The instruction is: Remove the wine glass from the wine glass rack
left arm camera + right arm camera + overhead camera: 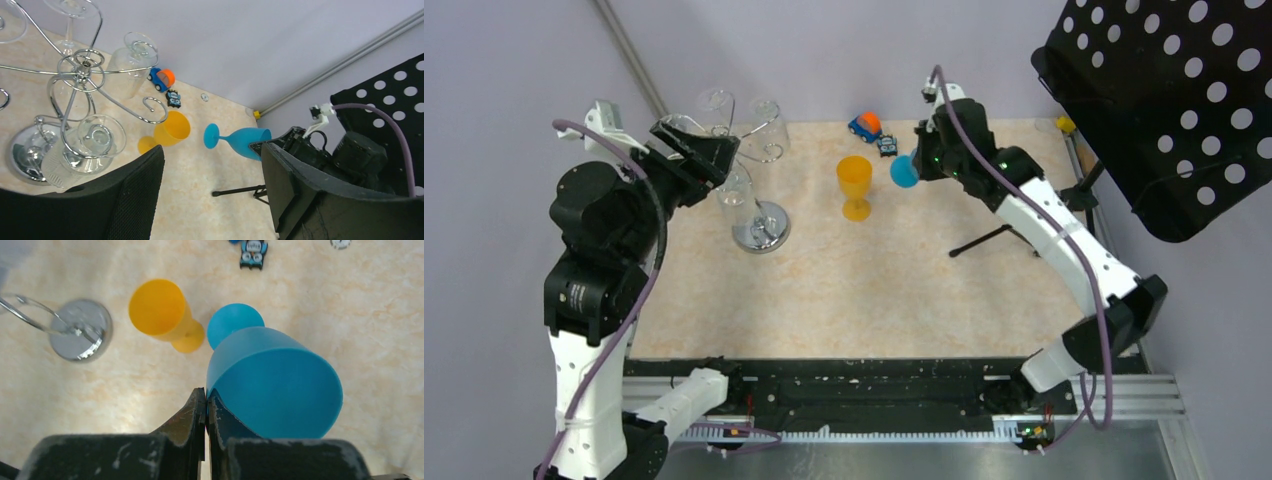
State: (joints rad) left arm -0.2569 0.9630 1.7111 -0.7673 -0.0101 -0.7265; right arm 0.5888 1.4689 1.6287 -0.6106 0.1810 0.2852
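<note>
Our left claw (714,160) stands spread beside the wine glass (736,190), which hangs bowl-down on the wine glass rack (761,228). We should straddle its bowl, close gently and slide its foot outward. Our right claw (206,392) pinches a blue goblet (275,390).

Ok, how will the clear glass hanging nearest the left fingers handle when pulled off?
The clear wine glass looks thin, so probably fragile and slick. It hangs foot-up in a hook of the wine glass rack, so it may swing or snag.
</note>
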